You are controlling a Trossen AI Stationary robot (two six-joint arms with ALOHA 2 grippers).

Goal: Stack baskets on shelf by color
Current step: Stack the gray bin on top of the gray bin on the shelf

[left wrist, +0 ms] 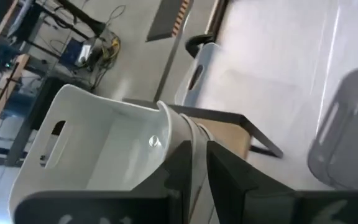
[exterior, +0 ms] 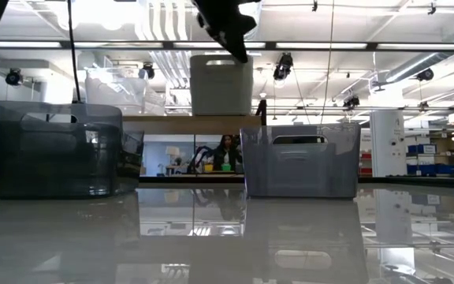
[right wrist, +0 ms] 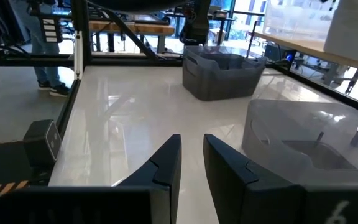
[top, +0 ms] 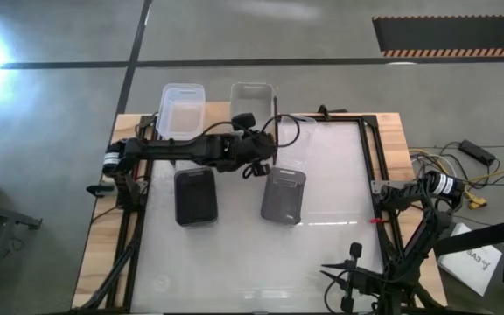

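The left gripper is closed narrowly on the near wall of a light grey basket, its two dark fingers pinching the thin rim of that bin. In the left wrist view the basket's pale inside and a handle slot show just past the fingers, and under it lies the light wooden board of the shelf.

Taking the shelf as the landmark: the gripped light grey basket stands on its right half, and a clear basket stands on its left half, beside the grey one and apart from it. From table height, both bins sit upright on the board, with the left gripper coming down from above onto the grey one. The left arm reaches across from the table's left edge to the front of the shelf.

In front of the shelf, on the white table, stand two more bins. A dark grey basket is in front of the shelf's left half. A mid grey basket is in front of its right half. They stand well apart from each other.

The right gripper waits far from the shelf, at the table's near right corner. Its fingers stand a narrow gap apart and hold nothing.
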